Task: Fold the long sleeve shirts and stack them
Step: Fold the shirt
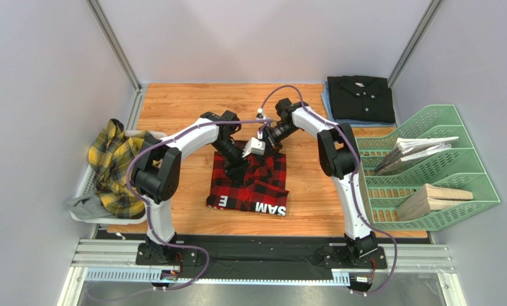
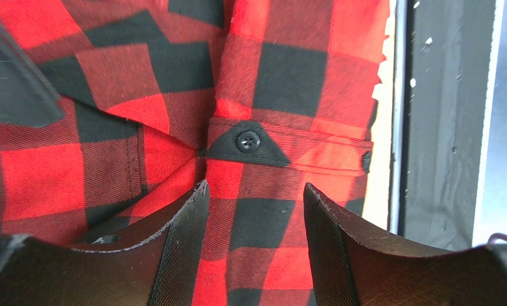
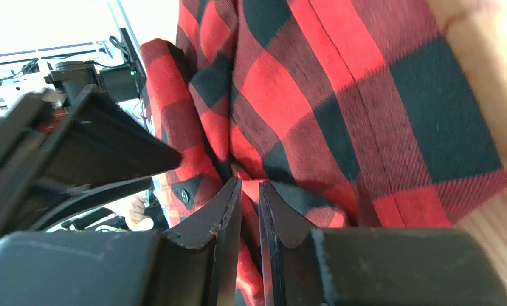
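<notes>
The red-and-black check shirt (image 1: 249,188) lies partly folded on the wooden table, with white letters along its near edge. My left gripper (image 1: 239,171) (image 2: 256,197) hovers open just over the shirt (image 2: 288,76), beside a buttoned cuff, with nothing between its fingers. My right gripper (image 1: 260,150) (image 3: 249,188) is at the shirt's far edge, its jaws nearly together with a fold of the red cloth (image 3: 339,95) between them. The yellow-and-dark plaid shirt (image 1: 112,166) is bunched in a basket at the left. The plain black shirt (image 1: 360,97) lies folded at the far right.
A white basket (image 1: 77,191) sits at the table's left edge. A green tiered rack (image 1: 428,166) with papers and wooden pieces stands at the right. The black shirt rests on a blue folded cloth (image 1: 329,109). Grey walls close in both sides.
</notes>
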Tool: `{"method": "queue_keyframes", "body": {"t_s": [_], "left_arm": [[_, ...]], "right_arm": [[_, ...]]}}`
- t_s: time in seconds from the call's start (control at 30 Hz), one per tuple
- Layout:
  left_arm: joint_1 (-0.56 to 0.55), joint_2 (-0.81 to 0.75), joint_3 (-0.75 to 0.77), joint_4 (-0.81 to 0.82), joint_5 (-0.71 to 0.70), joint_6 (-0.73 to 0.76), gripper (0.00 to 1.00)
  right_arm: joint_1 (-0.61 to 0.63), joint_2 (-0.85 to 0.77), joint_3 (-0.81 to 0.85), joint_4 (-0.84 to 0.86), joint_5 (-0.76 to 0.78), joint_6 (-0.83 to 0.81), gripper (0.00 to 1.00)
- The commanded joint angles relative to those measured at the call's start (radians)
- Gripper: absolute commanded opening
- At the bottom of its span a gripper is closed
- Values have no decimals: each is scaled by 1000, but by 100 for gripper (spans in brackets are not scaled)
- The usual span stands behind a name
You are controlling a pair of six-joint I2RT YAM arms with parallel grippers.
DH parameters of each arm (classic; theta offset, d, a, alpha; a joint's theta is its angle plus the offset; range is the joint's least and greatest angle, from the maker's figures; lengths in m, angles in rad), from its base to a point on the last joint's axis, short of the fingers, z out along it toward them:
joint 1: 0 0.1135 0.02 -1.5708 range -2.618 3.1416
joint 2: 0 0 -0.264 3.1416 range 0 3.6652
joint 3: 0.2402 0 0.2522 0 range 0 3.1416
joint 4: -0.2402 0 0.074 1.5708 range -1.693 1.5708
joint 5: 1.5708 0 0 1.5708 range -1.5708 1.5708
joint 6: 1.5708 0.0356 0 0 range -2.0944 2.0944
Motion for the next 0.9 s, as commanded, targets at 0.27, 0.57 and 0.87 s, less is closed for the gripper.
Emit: {"method": "queue_keyframes", "body": {"t_s": [0.27,0.57,0.87], "left_arm": [[-18,42,17,-64,-7,85,23],[31,-38,59,36,-18,-62,0],[57,52,119,176,-215,-130,0]], "right_arm": [[18,35,-38,92,-34,0,19],[18,8,-118,82,-11,-64,17],[9,8,-107,50,1,-94,16]]}}
